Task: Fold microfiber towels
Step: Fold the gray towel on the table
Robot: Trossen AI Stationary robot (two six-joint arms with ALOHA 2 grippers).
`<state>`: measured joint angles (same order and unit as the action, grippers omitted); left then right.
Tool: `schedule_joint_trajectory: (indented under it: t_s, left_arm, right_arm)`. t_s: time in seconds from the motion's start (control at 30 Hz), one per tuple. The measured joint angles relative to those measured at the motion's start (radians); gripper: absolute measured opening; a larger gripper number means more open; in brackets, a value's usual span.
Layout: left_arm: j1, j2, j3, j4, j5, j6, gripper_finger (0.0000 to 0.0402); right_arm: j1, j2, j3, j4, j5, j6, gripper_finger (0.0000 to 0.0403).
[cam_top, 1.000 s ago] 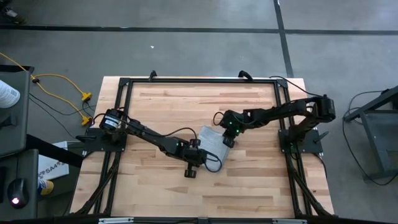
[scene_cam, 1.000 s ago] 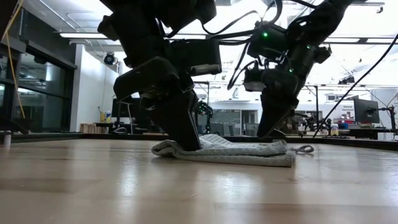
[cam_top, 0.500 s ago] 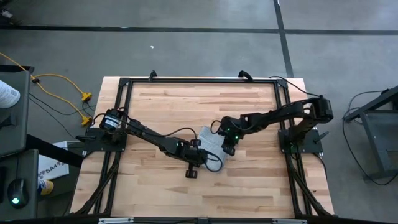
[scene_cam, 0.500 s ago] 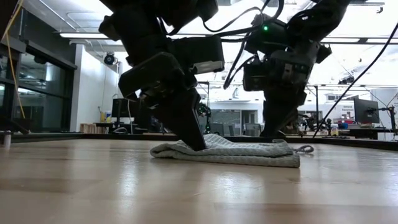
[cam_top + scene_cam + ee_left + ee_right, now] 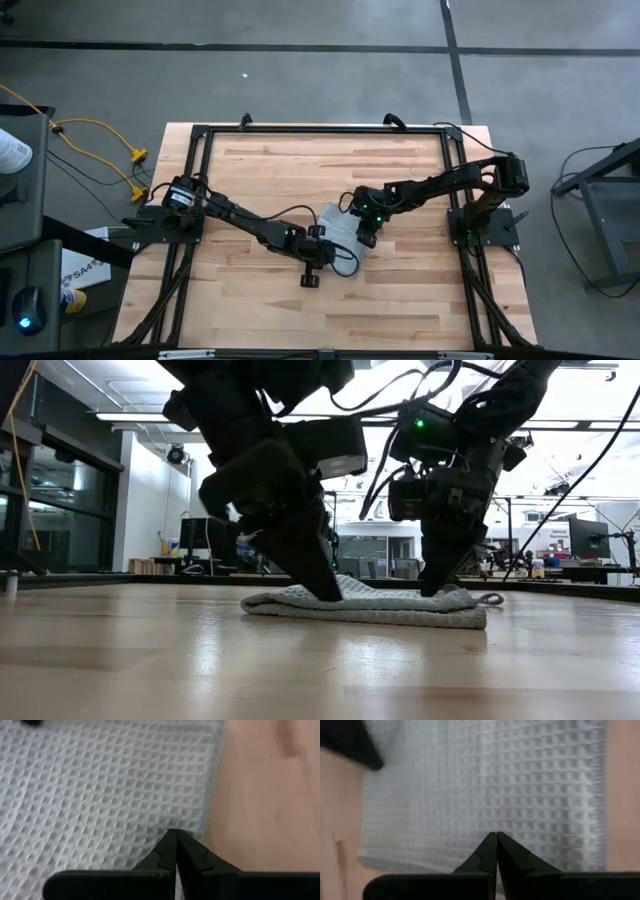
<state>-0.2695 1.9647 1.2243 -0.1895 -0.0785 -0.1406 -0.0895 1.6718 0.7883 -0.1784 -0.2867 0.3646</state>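
The light grey-blue microfiber towel [image 5: 340,228] lies folded in a flat stack near the middle of the wooden table [image 5: 260,170], and shows in the low view [image 5: 380,606]. My left gripper [image 5: 322,244] is shut, its tips on the towel's near left part [image 5: 174,834]. My right gripper [image 5: 366,236] is shut, its tips on the towel's right part [image 5: 496,835]. In the low view my left gripper [image 5: 325,593] and my right gripper [image 5: 432,590] both reach down to the towel's top. My left gripper presses its shut fingertips [image 5: 170,842] down on the towel's top layer [image 5: 150,815], close to a side edge [image 5: 212,810], slanting down from the table's left. The towel lies flat on the table. My right gripper presses its shut fingertips [image 5: 492,845] down on the towel's top surface [image 5: 500,815], slanting down from the table's right. The towel lies flat under it.
A black frame [image 5: 320,130] runs around the tabletop. Bare wood lies on all sides of the towel. A small loop [image 5: 490,599] sticks out at the towel's end in the low view.
My right gripper has moved toward the table's near edge. My left gripper has tipped and slid a little along the towel toward the right. The towel's right end has crept slightly outward.
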Motion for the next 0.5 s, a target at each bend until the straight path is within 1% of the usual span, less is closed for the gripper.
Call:
schedule_joint_trajectory:
  t_s: [0.07, 0.5]
  left_arm:
    - [0.0, 0.015, 0.002, 0.029, 0.012, -0.001, 0.0]
    - [0.0, 0.018, 0.0, 0.063, 0.009, 0.002, 0.0]
  right_arm:
    - [-0.012, 0.0, 0.0, -0.001, -0.002, -0.01, 0.0003]
    - [-0.07, 0.004, 0.0, -0.005, -0.031, -0.085, 0.0003]
